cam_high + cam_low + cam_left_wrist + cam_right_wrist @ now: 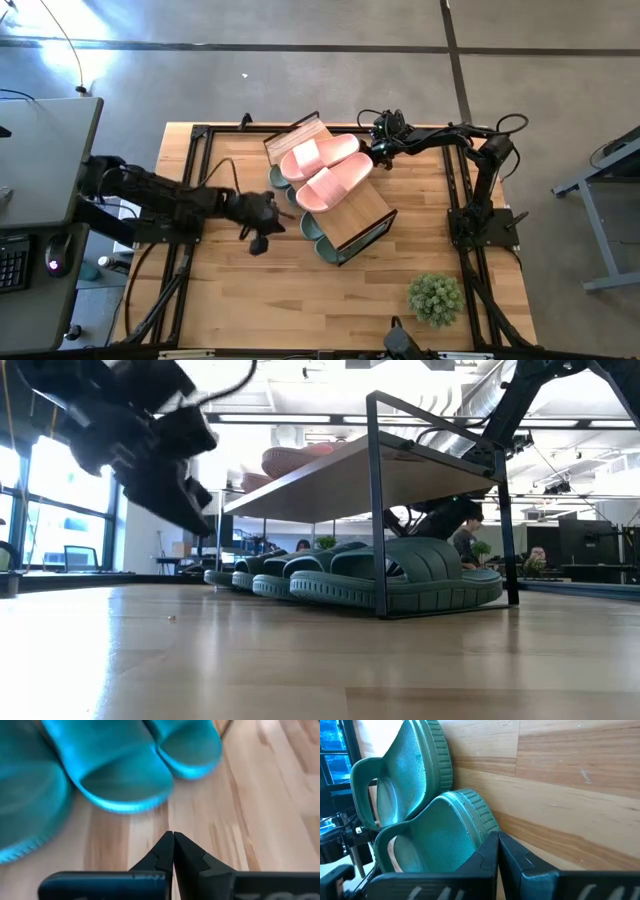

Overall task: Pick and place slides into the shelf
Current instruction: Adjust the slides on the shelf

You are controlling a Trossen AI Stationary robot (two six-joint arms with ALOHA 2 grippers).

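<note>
From above, you see the shelf (345,215) lying diagonally across the middle of the table (300,300), with two pink slides (325,170) side by side on its wooden top. Green slides (318,238) peek out from under its near edge. Your left gripper (262,232) sits just beside the shelf's left side, over bare wood, and your right gripper (382,152) is at the shelf's far right edge, close to the pink pair. A small potted plant (435,297) stands near the table's front right.

At table height, you look along a row of green slides (420,580) lined up on the tabletop beneath the shelf's plank (350,475); the pink ones show faintly on top. A dark arm hangs at upper left. People sit in the room behind.

Through the left wrist camera, your fingers (165,852) are pressed together, empty, pointing at the toes of green slides (120,770).

Through the right wrist camera, your fingers (512,857) are likewise shut on nothing, right next to two green slides (435,830).
</note>
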